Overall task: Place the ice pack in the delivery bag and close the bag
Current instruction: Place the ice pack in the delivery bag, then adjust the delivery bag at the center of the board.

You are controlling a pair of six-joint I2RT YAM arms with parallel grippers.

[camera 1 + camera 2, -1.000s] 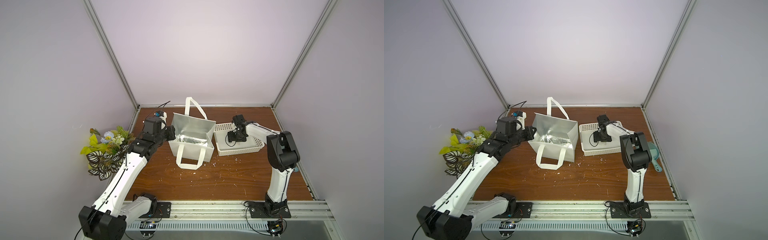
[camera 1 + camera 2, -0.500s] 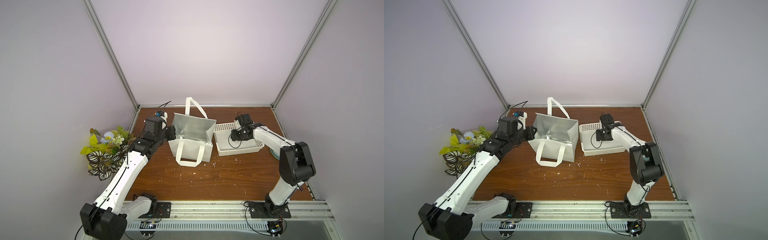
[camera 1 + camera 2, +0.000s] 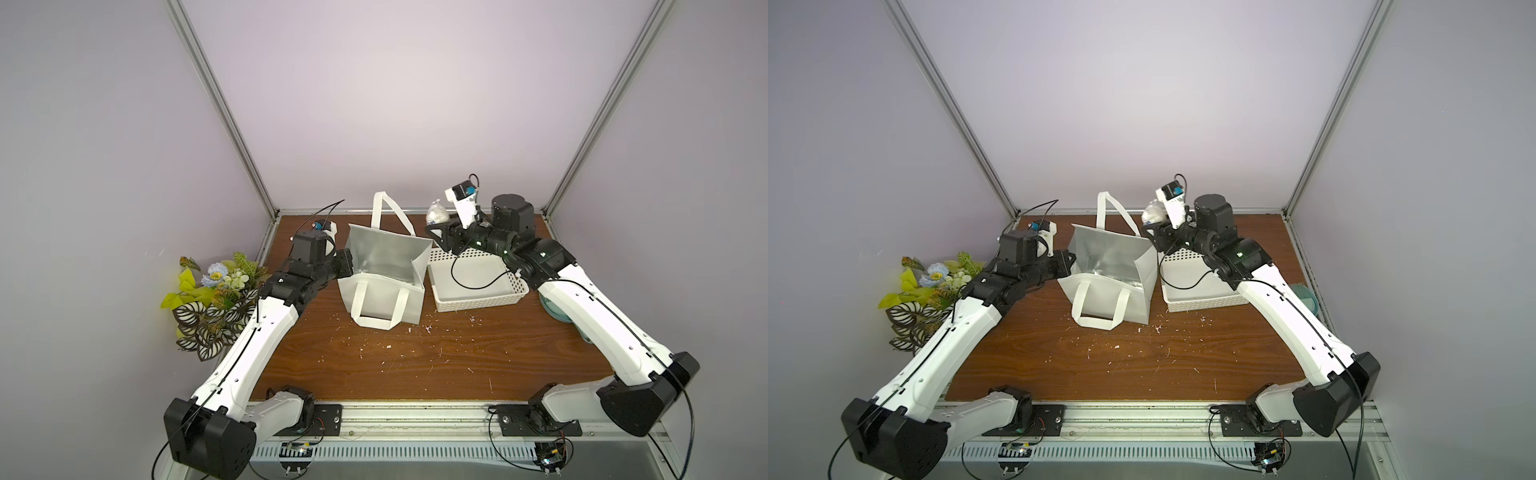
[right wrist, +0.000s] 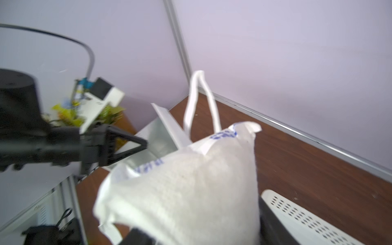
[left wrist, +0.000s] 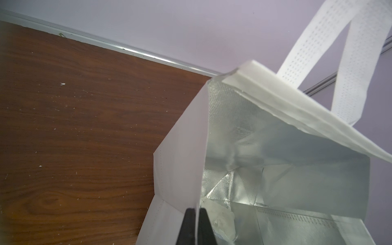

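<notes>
The ice pack [image 3: 437,214] [image 3: 1153,213], a soft whitish pouch with blue print, hangs in the air in my right gripper [image 3: 438,230] [image 3: 1152,230], which is shut on its lower part. It fills the right wrist view [image 4: 191,191], with dark fingers on both sides of it. It hovers by the right rim of the delivery bag [image 3: 382,291] [image 3: 1100,291], above the basket's far-left corner. The bag stands open, its foil lining showing. My left gripper [image 3: 348,266] [image 5: 196,214] is shut on the bag's left wall edge. A pale crinkled pouch [image 5: 222,220] lies on the bag's foil floor.
A white perforated basket [image 3: 478,299] [image 3: 1200,305] [image 4: 307,218] stands right of the bag. Artificial flowers [image 3: 212,291] stand at the table's left edge. A teal object [image 3: 552,311] lies under the right arm. White crumbs dot the wood in front.
My right gripper has risen out of the basket with the ice pack and moved up and left toward the bag's rim. The left gripper has kept its hold on the bag.
</notes>
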